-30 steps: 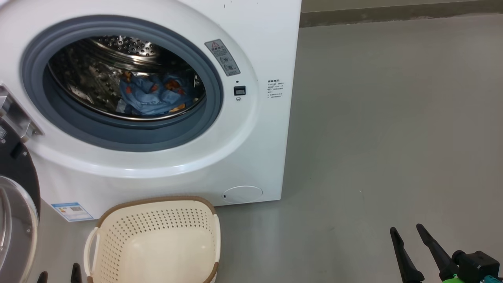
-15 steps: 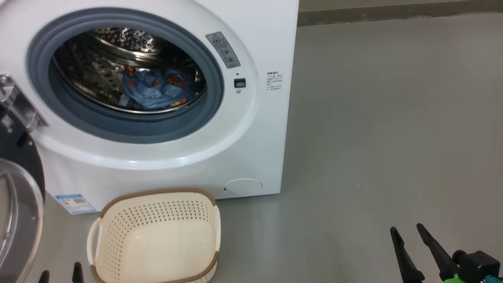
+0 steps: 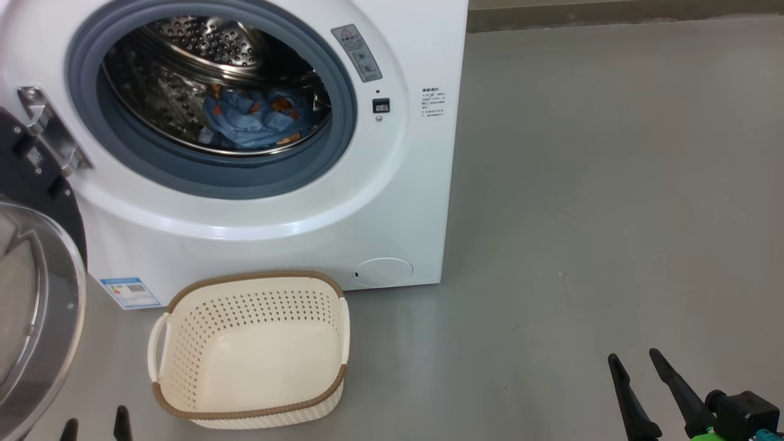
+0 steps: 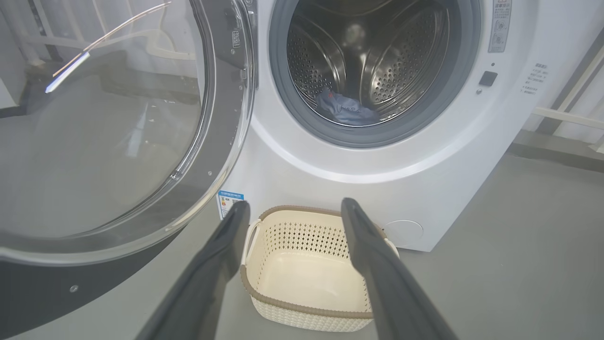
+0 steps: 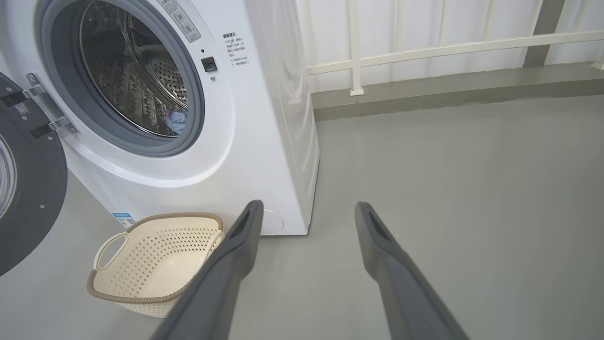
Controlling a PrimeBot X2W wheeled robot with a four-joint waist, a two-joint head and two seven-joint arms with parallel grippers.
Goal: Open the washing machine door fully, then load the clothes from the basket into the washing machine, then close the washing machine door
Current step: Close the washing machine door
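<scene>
The white washing machine (image 3: 398,202) stands with its door (image 3: 37,318) swung open at the left. The clothes (image 3: 254,119), light blue with orange prints, lie inside the steel drum, also seen as a blue heap (image 4: 344,109). On the floor before the machine sits the cream basket (image 3: 251,392) with nothing in it. My left gripper (image 3: 95,429) pokes up at the bottom left, open, near the basket's left handle. In the left wrist view the door's glass (image 4: 108,127) bulges at the left. My right gripper (image 3: 637,364) stands open over bare floor at the lower right.
Grey floor (image 3: 612,214) stretches to the right of the machine. A white railing (image 5: 448,47) and a low kerb run along the far wall. The machine's round filter cap (image 3: 383,271) sits just right of the basket's back right corner.
The head view has shifted, so the machine and basket sit higher and further right in the picture. Both grippers hold the same places, open.
</scene>
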